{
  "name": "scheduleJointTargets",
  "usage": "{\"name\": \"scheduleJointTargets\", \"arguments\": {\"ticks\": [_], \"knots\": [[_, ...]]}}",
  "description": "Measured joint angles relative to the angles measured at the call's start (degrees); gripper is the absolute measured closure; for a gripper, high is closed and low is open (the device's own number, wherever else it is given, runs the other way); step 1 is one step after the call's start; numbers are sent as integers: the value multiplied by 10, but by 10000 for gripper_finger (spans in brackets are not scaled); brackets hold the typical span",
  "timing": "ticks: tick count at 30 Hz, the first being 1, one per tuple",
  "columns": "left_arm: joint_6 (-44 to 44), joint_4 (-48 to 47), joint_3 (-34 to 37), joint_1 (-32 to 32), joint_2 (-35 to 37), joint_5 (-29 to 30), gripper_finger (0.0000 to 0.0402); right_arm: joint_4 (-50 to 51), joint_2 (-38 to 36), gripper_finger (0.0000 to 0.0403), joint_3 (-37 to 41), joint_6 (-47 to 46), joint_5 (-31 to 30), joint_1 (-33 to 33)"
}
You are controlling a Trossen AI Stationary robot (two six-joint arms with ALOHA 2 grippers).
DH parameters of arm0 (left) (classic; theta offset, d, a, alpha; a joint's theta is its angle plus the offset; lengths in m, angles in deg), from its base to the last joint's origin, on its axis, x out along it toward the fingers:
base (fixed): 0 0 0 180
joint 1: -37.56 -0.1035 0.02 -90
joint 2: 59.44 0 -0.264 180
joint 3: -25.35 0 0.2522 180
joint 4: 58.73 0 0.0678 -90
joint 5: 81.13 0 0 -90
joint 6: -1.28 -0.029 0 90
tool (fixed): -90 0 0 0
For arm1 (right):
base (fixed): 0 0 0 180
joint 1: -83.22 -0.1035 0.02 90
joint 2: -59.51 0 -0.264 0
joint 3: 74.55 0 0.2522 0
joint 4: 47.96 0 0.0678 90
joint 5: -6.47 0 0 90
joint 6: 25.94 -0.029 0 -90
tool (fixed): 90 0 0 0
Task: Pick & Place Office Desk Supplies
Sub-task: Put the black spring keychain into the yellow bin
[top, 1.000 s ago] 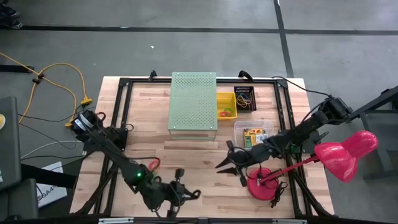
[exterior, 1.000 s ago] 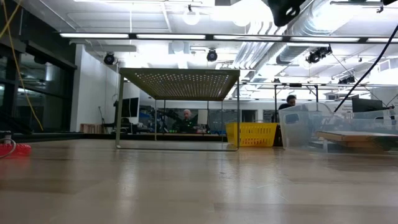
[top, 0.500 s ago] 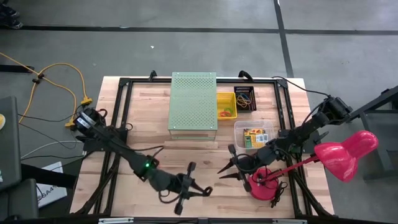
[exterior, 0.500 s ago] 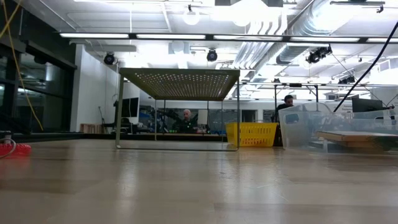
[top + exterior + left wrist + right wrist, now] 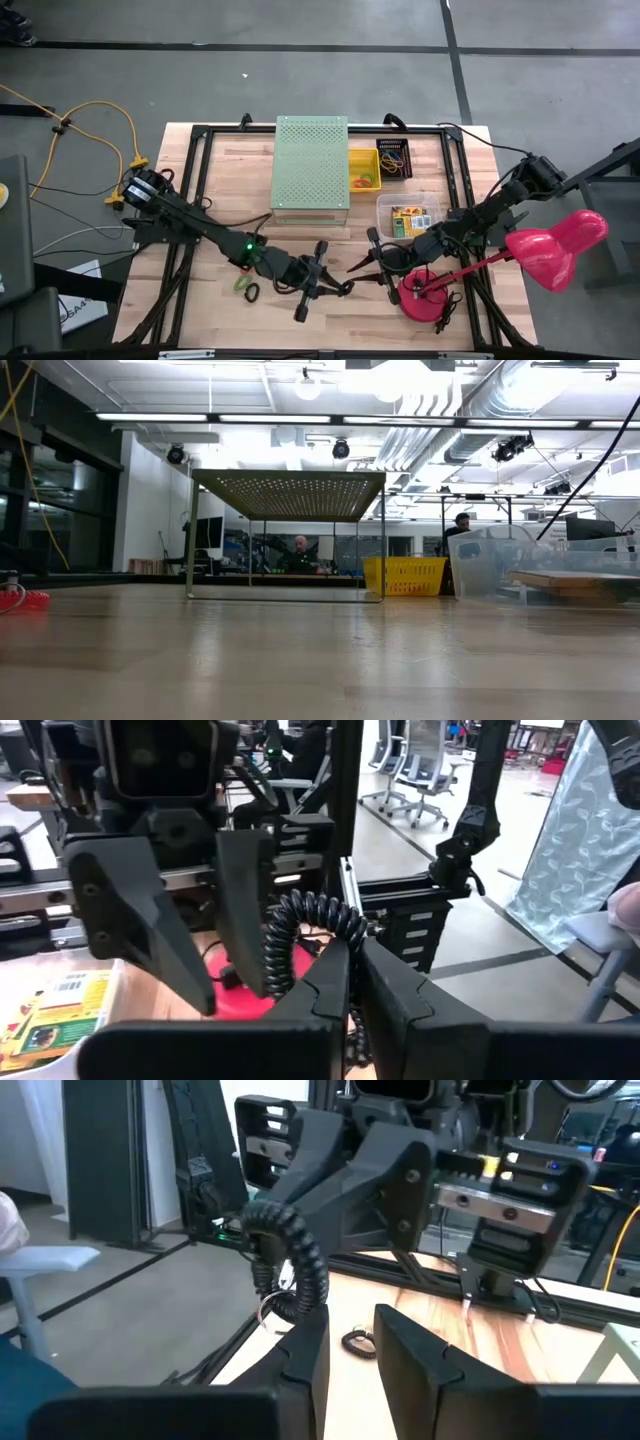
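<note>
Two grippers met mid-table, near edge: left gripper (image 5: pixel 335 288) pinched shut on black band (image 5: pixel 310 925), right gripper (image 5: pixel 368 270) partly parted, also touching it, probably handover. Other bands (image 5: pixel 244 287) lay leftward.

pale-green perforated box (image 5: pixel 311 165); yellow bin (image 5: pixel 363 168); pink lamp (image 5: pixel 556 245) on a red base (image 5: pixel 423 296); yellow-and-green crayon box (image 5: pixel 410 221); a green band (image 5: pixel 241 284) and a black band (image 5: pixel 251 292); light wooden table (image 5: pixel 230 205); dark arms.
</note>
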Motion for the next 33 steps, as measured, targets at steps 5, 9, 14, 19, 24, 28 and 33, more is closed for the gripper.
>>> {"name": "scheduleJointTargets", "arguments": {"ticks": [5, 9, 14, 19, 24, 28, 33], "knots": [[0, -1, 0, -8, 0, 0, 393, 0, 0, 333, 0, -2, 0, 0], [0, -3, 0, -8, 0, -1, 393, 0, 0, 324, 0, -9, 0, 0], [-1, -4, 0, -7, 0, -1, 393, 0, 0, 299, 0, -19, 1, 0], [-1, -7, 0, -7, 0, -1, 392, 0, 0, 276, 0, -19, 2, -1], [-1, -12, 0, -9, 0, 0, 392, 0, 0, 265, 0, -21, 5, -1], [-9, -15, 0, -9, 0, 6, 392, 0, 0, 260, 0, -29, 20, -1], [-11, -17, 0, -9, 0, 11, 392, 0, 0, 256, 0, -35, 21, -1]]}}
